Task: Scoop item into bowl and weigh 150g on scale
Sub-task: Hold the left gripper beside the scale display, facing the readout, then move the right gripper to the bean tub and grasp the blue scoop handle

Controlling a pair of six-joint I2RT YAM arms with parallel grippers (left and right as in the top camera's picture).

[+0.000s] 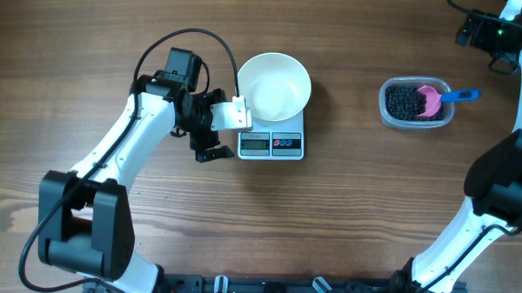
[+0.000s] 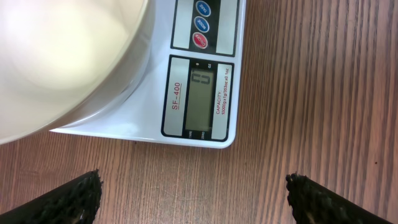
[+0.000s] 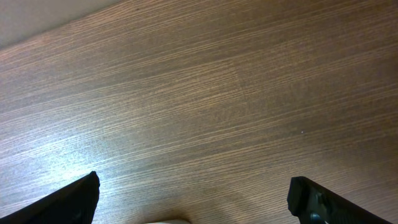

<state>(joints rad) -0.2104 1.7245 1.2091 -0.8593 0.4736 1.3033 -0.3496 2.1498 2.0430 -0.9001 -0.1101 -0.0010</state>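
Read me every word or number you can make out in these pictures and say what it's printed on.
"SF-400": on the scale, beside its display.
"0": on the display, faint.
"CAPACITY": on the display's other side; the figures after it are too small to read.
Buttons: lettering too small to read.

A brown wooden table [image 1: 345, 219] fills the overhead view from edge to edge. Its grain runs in long, fine streaks along the table's length, with darker bands and swirling figure toward the table's lower-left part in that view. In the right wrist view a pale, plain surface [image 3: 37, 15] shows beyond the table's edge, floor or wall unclear, and soft light leaves a whitish sheen [image 3: 56, 155] on the table's wood.
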